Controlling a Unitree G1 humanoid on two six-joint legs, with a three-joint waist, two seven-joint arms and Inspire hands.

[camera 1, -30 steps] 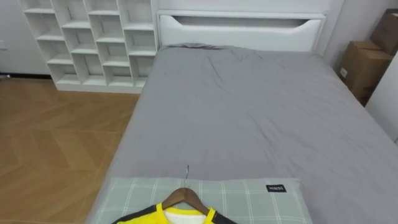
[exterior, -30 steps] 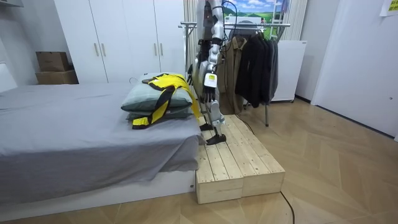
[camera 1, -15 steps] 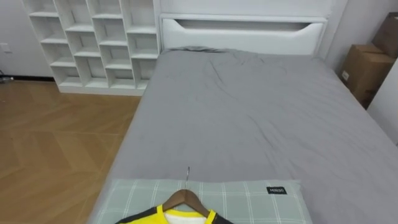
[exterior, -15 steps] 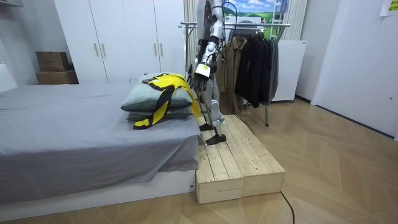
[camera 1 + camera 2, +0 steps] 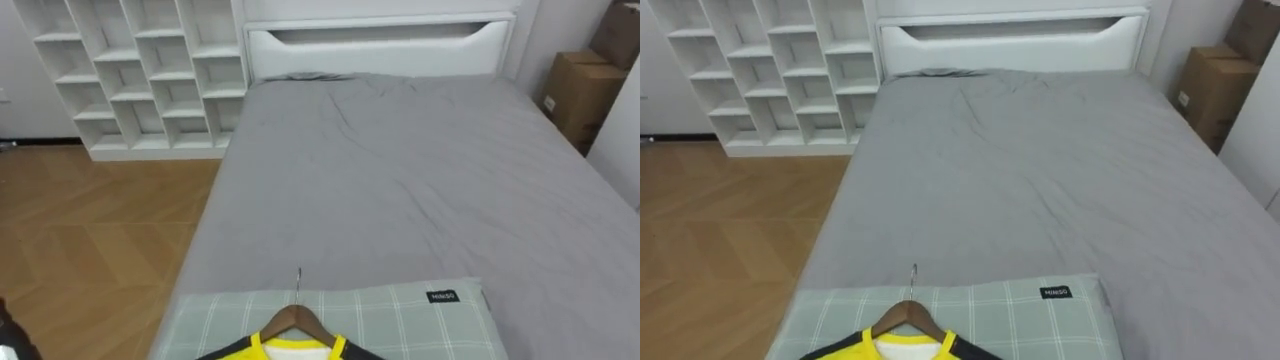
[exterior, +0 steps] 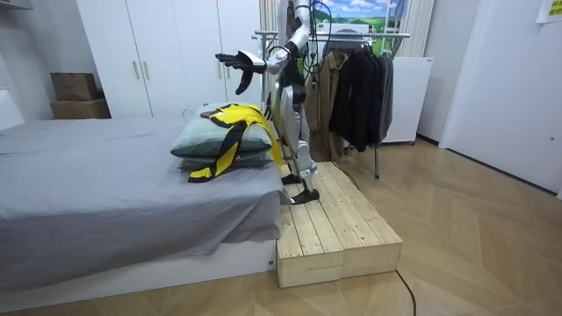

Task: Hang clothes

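A yellow and black shirt (image 5: pixel 290 349) on a wooden hanger (image 5: pixel 298 319) lies on a green checked pillow (image 5: pixel 400 315) at the near end of the grey bed (image 5: pixel 400 180). The hanger's metal hook points up the bed. In the room view the shirt (image 6: pixel 231 123) drapes over stacked pillows (image 6: pixel 206 140). I stand on a wooden platform (image 6: pixel 334 228) at the bed's end, facing it. My left hand (image 6: pixel 234 61) is stretched out to the left of the shirt, open, fingers spread, touching nothing.
A clothes rack (image 6: pixel 360 37) with dark coats stands behind me. White cube shelves (image 5: pixel 130 70) and wood floor (image 5: pixel 90 240) lie left of the bed, cardboard boxes (image 5: pixel 580 95) to its right. White wardrobes (image 6: pixel 176 53) line the wall.
My left arm has risen from beside my body to reach out level to the left of the pillow and shirt. The head view shifted slightly; the shirt and hanger have not moved.
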